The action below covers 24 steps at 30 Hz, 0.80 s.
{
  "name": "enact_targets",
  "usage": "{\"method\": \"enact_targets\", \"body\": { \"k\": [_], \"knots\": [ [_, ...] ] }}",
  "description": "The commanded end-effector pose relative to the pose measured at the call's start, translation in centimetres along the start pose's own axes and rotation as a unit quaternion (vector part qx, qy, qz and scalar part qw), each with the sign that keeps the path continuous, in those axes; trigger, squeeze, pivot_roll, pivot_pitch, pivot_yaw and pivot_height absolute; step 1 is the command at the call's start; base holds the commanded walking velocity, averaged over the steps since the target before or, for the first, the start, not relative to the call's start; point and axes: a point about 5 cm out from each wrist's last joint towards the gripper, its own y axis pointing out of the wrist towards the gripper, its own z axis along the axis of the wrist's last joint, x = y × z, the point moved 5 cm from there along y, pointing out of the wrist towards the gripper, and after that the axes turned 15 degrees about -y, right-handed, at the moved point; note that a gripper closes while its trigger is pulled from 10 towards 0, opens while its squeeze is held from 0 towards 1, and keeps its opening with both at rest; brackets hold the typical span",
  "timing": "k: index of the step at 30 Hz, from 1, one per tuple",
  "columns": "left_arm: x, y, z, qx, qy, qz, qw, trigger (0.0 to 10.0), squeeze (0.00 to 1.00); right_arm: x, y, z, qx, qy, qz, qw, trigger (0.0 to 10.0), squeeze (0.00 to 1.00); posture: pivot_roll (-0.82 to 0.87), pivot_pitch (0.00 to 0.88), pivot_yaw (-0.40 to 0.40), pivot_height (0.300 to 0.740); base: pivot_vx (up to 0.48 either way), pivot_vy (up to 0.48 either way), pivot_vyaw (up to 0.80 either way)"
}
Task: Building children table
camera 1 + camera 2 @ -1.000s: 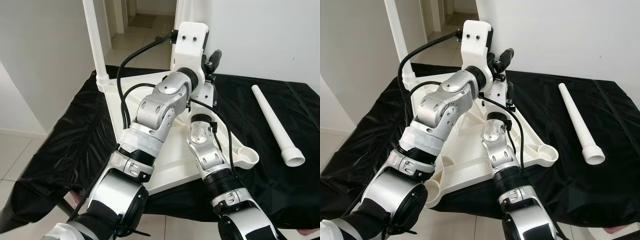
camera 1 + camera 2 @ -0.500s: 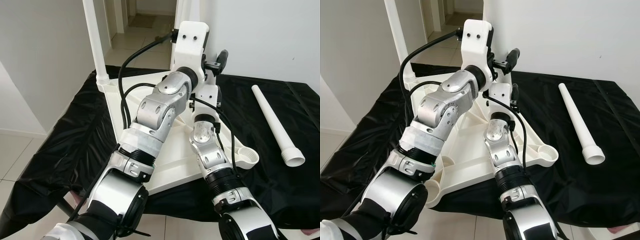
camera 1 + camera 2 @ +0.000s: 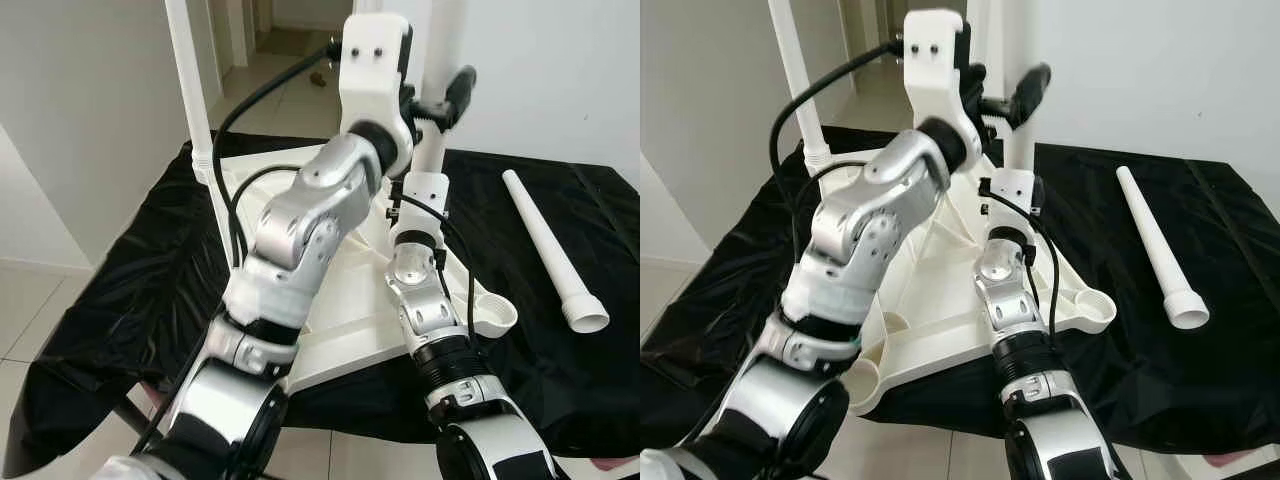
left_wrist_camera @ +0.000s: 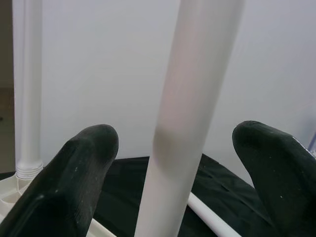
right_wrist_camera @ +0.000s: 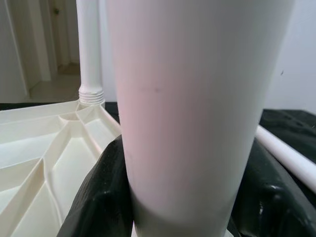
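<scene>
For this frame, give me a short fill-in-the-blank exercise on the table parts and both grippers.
1. The tabletop lies upside down on a ____ cloth.
2. The spare leg lies on the robot's ____ side.
3. The right gripper is shut on an upright ____.
4. The left gripper's jaws stand ____ around that same leg.

Missing words: black; right; leg; open

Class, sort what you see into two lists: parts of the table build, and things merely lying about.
Build:
upturned white plastic tabletop
fitted white leg at its far-left corner
upright white leg between both hands
loose white leg
left hand
right hand

Lying about:
black cloth
</scene>
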Motion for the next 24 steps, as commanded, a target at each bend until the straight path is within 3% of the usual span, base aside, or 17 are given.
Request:
{"method": "enact_targets", "body": {
  "k": [1,3,4,5,7,8,11,13,16,19,22,24],
  "knots": [
    [3.1,-0.7,-1.8,-0.037,-0.022,-0.113,0.993,10.0,0.0,-0.6,-0.1,-0.3,-0.013,0.018,0.021,1.0,10.0,0.0,0.02,0.017,-0.007,0.74,0.0,0.0,0.0],
    [2.6,-0.9,-2.0,-0.04,-0.021,-0.104,0.994,10.0,0.0,-0.5,0.0,-0.4,-0.014,0.024,0.022,0.999,10.0,0.0,0.02,0.017,-0.007,0.74,0.0,0.0,0.0],
    [1.0,-1.6,-2.4,-0.042,-0.017,-0.079,0.996,10.0,0.0,0.0,-0.1,-0.3,-0.007,0.035,0.024,0.999,10.0,0.0,0.02,0.013,-0.006,0.74,0.0,0.0,0.0],
    [1.0,-1.6,-2.4,-0.042,-0.017,-0.079,0.996,10.0,0.0,0.0,-0.1,-0.3,-0.007,0.035,0.024,0.999,10.0,0.0,0.02,0.013,-0.006,0.74,0.0,0.0,0.0],
    [-0.6,-2.2,-2.7,-0.046,-0.014,-0.051,0.998,10.0,0.0,0.6,-0.1,-0.1,0.005,0.042,0.025,0.999,10.0,0.0,0.02,0.011,-0.006,0.74,0.0,0.0,0.0],
    [-1.9,-2.8,-2.9,-0.05,-0.008,-0.028,0.998,10.0,0.0,1.5,-0.1,-0.3,0.008,0.047,0.017,0.999,10.0,0.0,0.02,0.011,-0.007,0.74,0.0,0.0,0.0],
    [-2.9,-3.3,-3.0,-0.054,0.001,-0.009,0.999,10.0,0.0,2.4,-0.1,-0.6,0.009,0.043,0.006,0.999,10.0,0.0,0.03,0.01,-0.007,0.74,0.0,0.0,0.0],
    [-4.5,-3.9,-3.4,-0.06,0.016,0.02,0.998,10.0,0.0,4.1,-0.1,-1.0,0.01,0.047,-0.018,0.999,10.0,0.0,0.03,0.009,-0.009,0.74,0.0,0.0,0.0],
    [-5.1,-4.1,-3.5,-0.061,0.018,0.029,0.998,10.0,0.0,4.7,-0.1,-1.1,0.01,0.05,-0.027,0.998,10.0,0.0,0.03,0.009,-0.009,0.74,0.0,0.0,0.0],
    [-6.1,-4.7,-4.7,-0.078,0.046,0.049,0.995,10.0,0.0,6.8,-0.2,-1.3,0.013,0.031,-0.056,0.998,10.0,0.0,0.02,0.007,-0.012,0.74,0.0,0.0,0.0],
    [-6.4,-4.8,-5.5,-0.088,0.065,0.051,0.993,10.0,0.0,7.5,-0.3,-1.4,0.014,0.024,-0.065,0.997,10.0,0.0,0.02,0.007,-0.012,0.74,0.0,0.0,0.0],
    [-7.0,-5.0,-7.3,-0.12,0.085,0.06,0.987,10.0,0.0,8.1,-0.5,-1.8,0.012,0.016,-0.069,0.997,10.0,0.0,0.02,0.003,-0.011,0.74,0.0,0.0,0.0]
  ]
}}
